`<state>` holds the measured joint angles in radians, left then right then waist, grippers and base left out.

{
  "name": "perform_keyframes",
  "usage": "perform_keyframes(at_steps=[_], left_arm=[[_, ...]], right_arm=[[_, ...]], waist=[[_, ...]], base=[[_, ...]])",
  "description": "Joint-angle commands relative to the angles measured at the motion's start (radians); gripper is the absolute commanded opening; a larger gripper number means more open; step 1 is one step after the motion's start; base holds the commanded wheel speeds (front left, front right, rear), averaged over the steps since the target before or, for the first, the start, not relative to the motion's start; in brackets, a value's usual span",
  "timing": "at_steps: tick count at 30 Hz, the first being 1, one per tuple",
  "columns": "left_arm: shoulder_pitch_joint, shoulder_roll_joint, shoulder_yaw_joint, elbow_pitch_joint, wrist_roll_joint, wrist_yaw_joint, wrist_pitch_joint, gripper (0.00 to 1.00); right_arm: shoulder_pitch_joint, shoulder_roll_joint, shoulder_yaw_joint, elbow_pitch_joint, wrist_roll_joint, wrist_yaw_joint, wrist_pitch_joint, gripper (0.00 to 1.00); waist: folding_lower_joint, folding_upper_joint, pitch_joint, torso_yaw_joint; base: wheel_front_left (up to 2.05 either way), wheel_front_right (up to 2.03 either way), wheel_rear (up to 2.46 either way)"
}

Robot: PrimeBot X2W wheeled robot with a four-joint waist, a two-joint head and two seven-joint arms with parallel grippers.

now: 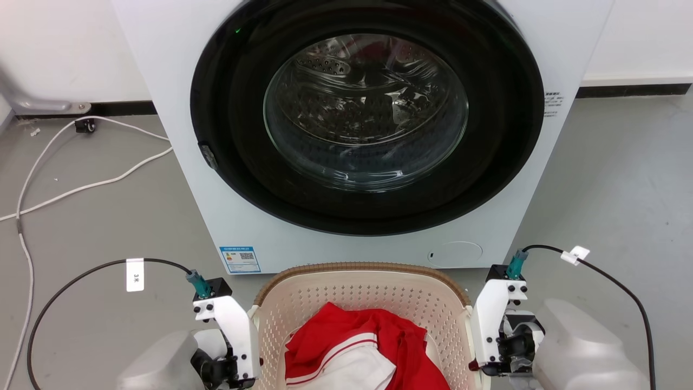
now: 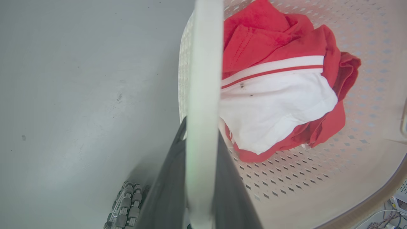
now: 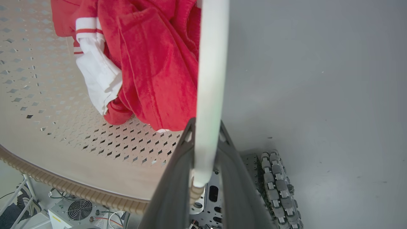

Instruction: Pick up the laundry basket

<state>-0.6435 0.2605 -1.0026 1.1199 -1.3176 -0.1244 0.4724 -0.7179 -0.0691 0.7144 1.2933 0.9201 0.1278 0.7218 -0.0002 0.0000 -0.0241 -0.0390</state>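
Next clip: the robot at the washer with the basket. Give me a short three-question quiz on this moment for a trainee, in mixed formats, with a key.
1. True or false: the laundry basket is empty.
2. What sits between the fingers of the left gripper and of the right gripper? A) the basket's brown rim B) a white side handle of the basket C) a sock
3. Fill in: the basket stands right in front of the ____.
Key: 1 false, it holds red and white clothes. 2 B, the left handle and the right handle. 3 washer.
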Motion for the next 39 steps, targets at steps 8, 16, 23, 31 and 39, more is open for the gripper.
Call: perform_keyframes(at_steps=[8,16,23,31,39], left_arm=[[0.014,-0.034,-0.014,-0.024,-0.022,-0.011,-0.005,0.00],[0.010,-0.032,-0.024,-0.022,-0.028,-0.011,-0.012,0.00],[0.006,-0.033,-0.032,-0.018,-0.035,-0.011,-0.020,0.00],[0.000,-0.037,-0.040,-0.016,-0.045,-0.011,-0.026,0.00],[-0.005,-0.040,-0.047,-0.014,-0.054,-0.012,-0.029,0.00]], right_arm=[[0.032,0.032,-0.021,-0.009,-0.014,0.005,0.011,0.00],[0.039,0.033,-0.039,-0.009,-0.026,0.005,0.014,0.00],[0.037,0.033,-0.051,-0.009,-0.036,0.005,0.012,0.00],[0.029,0.033,-0.050,-0.009,-0.034,0.005,0.011,0.00],[0.022,0.033,-0.043,-0.009,-0.024,0.005,0.006,0.00]], waist=[[0.0002,0.0000,-0.016,0.002],[0.0002,0.0000,-0.012,0.000],[0.0002,0.0000,-0.009,-0.001],[0.0002,0.0000,-0.004,-0.001],[0.0002,0.0000,-0.002,-0.002]], base=[[0.00,0.00,0.00],[0.00,0.00,0.00],[0.00,0.00,0.00],[0.00,0.00,0.00],[0.00,0.00,0.00]])
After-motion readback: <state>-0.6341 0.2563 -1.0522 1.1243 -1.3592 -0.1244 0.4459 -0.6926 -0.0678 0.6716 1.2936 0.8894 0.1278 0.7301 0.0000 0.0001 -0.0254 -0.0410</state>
